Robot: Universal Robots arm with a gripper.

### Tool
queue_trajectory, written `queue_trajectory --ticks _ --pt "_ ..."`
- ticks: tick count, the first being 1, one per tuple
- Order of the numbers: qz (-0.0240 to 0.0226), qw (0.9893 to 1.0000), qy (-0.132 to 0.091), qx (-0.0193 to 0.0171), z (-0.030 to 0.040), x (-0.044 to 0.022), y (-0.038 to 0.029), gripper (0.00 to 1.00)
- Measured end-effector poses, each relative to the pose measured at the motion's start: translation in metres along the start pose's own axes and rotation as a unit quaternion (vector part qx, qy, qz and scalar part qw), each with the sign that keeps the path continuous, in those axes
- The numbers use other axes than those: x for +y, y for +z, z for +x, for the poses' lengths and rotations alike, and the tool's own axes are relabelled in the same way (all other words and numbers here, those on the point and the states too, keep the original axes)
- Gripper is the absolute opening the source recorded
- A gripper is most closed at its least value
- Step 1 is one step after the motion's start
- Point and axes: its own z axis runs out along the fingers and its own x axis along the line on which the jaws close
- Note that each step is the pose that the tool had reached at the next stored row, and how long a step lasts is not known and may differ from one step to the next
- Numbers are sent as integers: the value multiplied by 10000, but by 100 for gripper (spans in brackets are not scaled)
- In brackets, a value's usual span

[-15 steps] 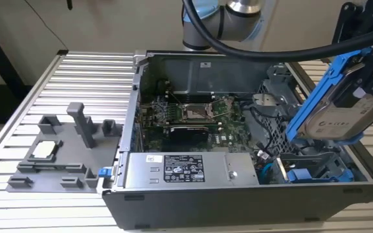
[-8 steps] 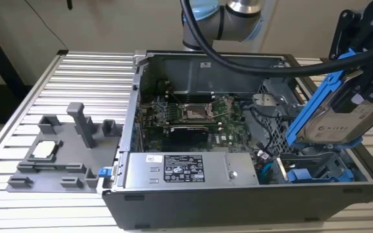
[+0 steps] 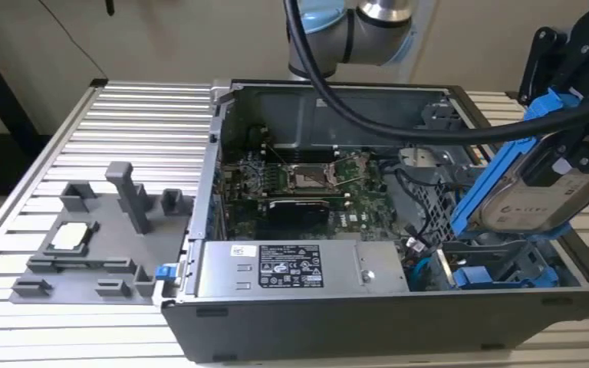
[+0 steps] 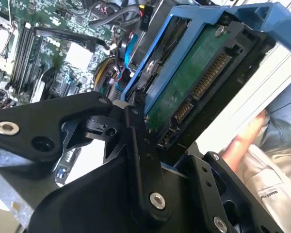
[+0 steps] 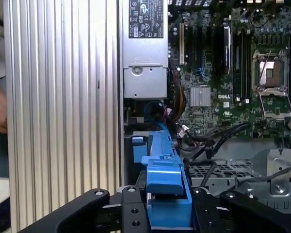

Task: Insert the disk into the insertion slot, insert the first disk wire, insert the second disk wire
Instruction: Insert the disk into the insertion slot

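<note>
End effector [image 5: 168, 206]: clamped on the disk [image 3: 536, 184], holding its blue carrier.
Insertion slot [image 3: 505, 270]: lower right, beneath the tilted disk.
Power-supply box [image 3: 376, 270]: printed label [image 3: 289, 266].

A robotics workshop: an open computer case [image 3: 376, 330] on a slotted aluminium table [image 3: 59, 337], a grey jig [image 3: 123, 201] beside the case, a robot arm [image 3: 371, 31] behind it.

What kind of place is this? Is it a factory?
Probably a robot lab or test bench: the gripper holds the disk over an open computer case, which sits on a ribbed metal table.
</note>
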Motion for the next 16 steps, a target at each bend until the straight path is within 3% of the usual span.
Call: queue_trajectory --ticks 16 --pt "4 10000 0 0 46 -65 179 33"
